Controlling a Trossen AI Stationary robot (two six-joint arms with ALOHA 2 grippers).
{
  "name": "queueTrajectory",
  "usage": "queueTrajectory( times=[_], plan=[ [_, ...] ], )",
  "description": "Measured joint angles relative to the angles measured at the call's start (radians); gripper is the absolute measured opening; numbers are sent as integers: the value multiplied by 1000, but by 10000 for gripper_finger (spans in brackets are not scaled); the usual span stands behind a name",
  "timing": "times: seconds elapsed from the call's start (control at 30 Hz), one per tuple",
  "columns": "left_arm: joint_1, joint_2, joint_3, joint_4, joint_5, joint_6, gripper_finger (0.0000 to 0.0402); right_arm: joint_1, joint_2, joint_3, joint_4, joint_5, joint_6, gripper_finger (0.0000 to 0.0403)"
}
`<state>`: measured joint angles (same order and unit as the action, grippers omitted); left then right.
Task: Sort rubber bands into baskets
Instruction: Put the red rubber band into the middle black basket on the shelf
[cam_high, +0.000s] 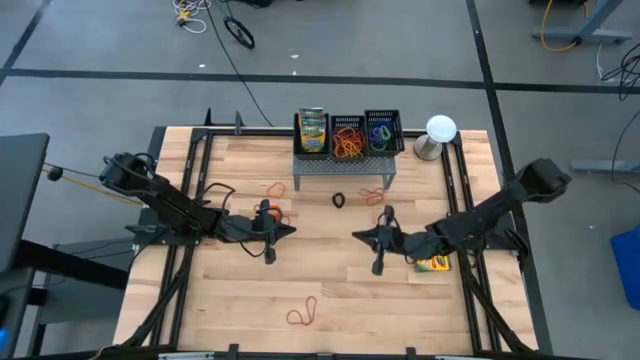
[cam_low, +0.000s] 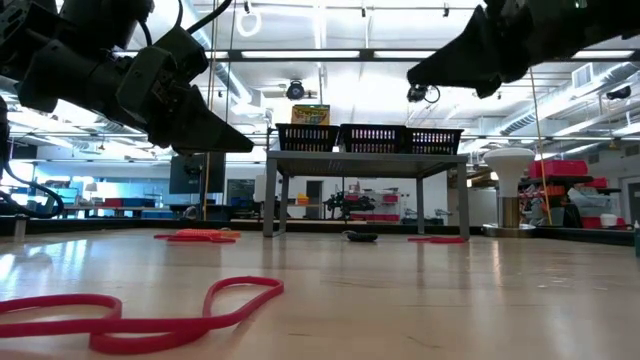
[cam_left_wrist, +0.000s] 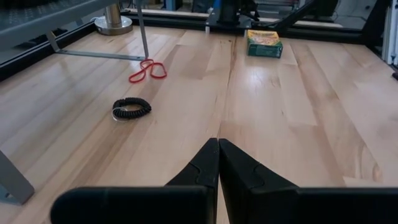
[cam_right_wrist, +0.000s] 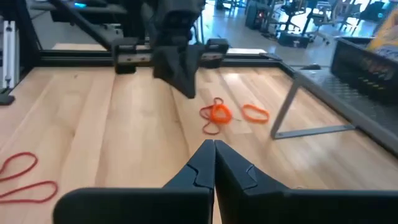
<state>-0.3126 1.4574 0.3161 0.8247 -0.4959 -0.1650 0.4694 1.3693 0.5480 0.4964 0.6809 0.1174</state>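
Note:
Three black mesh baskets stand in a row on a grey perforated stand at the table's far edge. The left one holds a crayon box, and the other two hold coloured rubber bands. Loose bands lie on the wood: orange ones near the stand's left leg, a black one, a red one by the stand's right leg, and a red one near the near edge. My left gripper and right gripper are both shut. They hover tip to tip above the table's middle and hold nothing.
A yellow-green crayon box lies under my right arm. A white round-topped object on a metal base stands right of the stand. The stand's legs rise from the wood near the bands. A red band lies between the grippers and the near edge.

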Motion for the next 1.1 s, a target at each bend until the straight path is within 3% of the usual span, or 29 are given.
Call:
queueTrajectory(
  times=[0.43,1.0,1.1],
  plan=[
    [0,0,0,16,-1,0,14,23,206,0,254,-53,-2,6],
    [13,0,1,61,0,-9,14,9,214,0,255,-55,-27,15],
    [19,0,1,37,39,-20,14,9,214,0,253,-55,-26,17]
  ],
)
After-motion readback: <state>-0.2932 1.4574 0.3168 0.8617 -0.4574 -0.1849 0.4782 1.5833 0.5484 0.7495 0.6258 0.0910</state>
